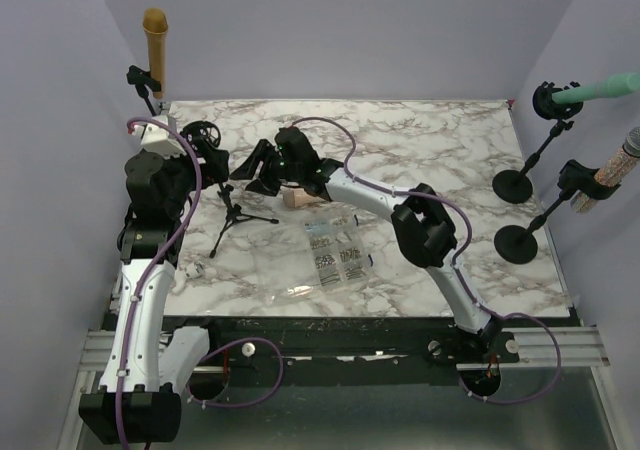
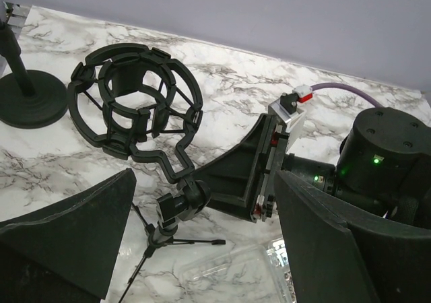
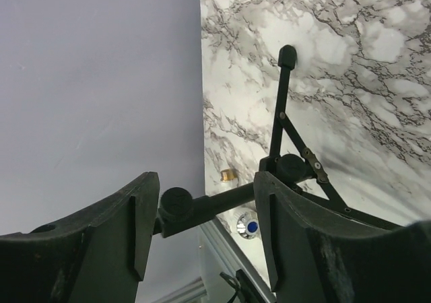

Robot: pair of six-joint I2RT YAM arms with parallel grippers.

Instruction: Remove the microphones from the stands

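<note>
A small black tripod stand (image 1: 235,218) with an empty ring-shaped shock mount (image 2: 135,108) stands on the marble at the left. A peach-coloured microphone (image 1: 300,200) lies flat to its right, partly hidden under my right arm. My right gripper (image 3: 205,188) is open, and the stand's black rod (image 3: 222,196) with its knob crosses the gap between its fingers. My left gripper (image 2: 202,202) is open wide just above the stand's swivel joint (image 2: 182,205) and holds nothing. In the top view the right gripper (image 1: 252,167) sits beside the mount (image 1: 203,135).
A clear plastic box of small metal parts (image 1: 335,250) lies right of the tripod. Two round-based stands at the right hold a green microphone (image 1: 600,90) and a glittery one (image 1: 618,165). A tan microphone (image 1: 155,45) stands at the back left, its base (image 2: 27,101) near the mount.
</note>
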